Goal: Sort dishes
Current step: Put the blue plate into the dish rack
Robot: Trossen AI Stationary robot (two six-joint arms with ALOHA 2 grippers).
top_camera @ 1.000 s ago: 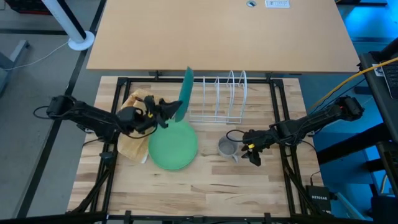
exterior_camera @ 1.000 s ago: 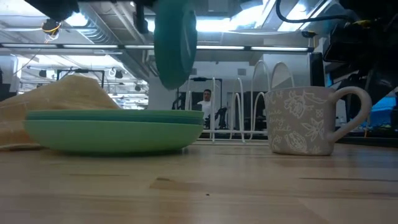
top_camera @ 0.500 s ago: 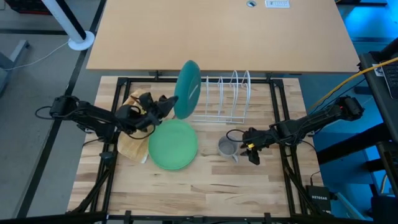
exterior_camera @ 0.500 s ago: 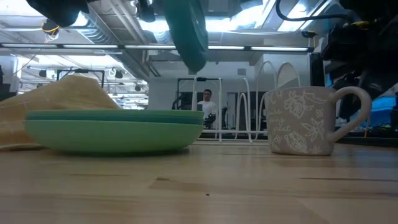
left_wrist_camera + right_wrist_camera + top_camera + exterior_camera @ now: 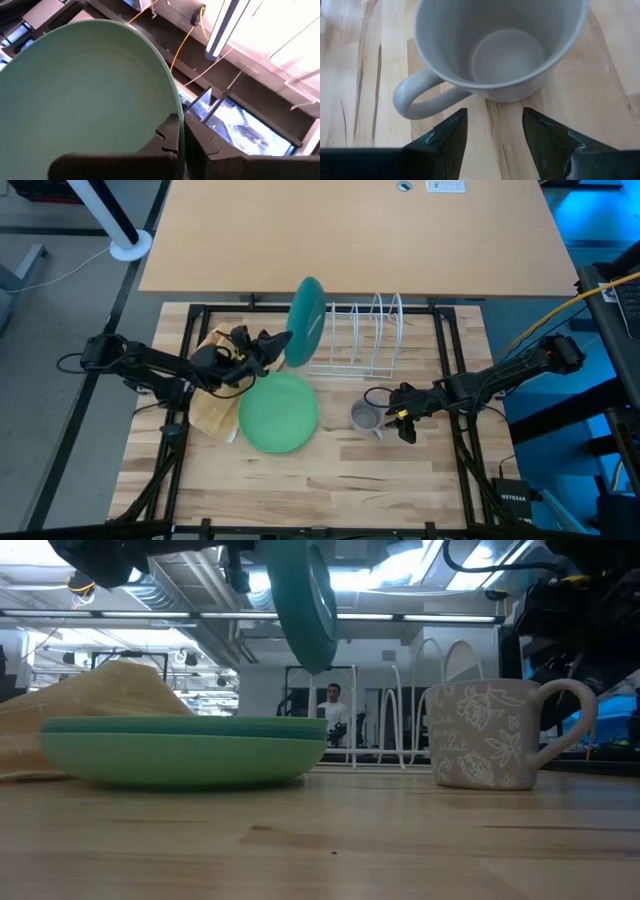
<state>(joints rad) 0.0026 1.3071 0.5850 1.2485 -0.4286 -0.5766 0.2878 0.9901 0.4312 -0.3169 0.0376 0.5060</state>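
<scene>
My left gripper (image 5: 277,348) is shut on a dark teal plate (image 5: 306,320), which it holds up on edge just left of the white wire rack (image 5: 356,336). The plate also shows high up in the low view (image 5: 304,600). Below it, a stack of green plates (image 5: 279,412) rests flat on the wooden table. A grey patterned mug (image 5: 364,417) stands upright right of the stack. My right gripper (image 5: 492,125) is open; its fingers point at the mug's side next to the handle (image 5: 412,97), touching nothing. My left gripper pinches the teal plate's rim (image 5: 172,97) between its two fingers, one finger on each face (image 5: 169,136). The fingers come from the table's left, slanting upward. The plate stands on edge above them, tilted, lifted clear of the stack and the table.
A tan waffle cloth (image 5: 212,394) lies bunched left of the stack, under my left arm. The rack's wire loops (image 5: 430,690) stand behind the mug. A light tabletop (image 5: 350,235) borders the far side. Bare wood lies toward the near edge.
My left gripper has carried the teal plate a little up and toward the table's far side, and has tipped upward. The plate, edge-on from above a second ago, now leans and shows its face. My right gripper has kept still.
</scene>
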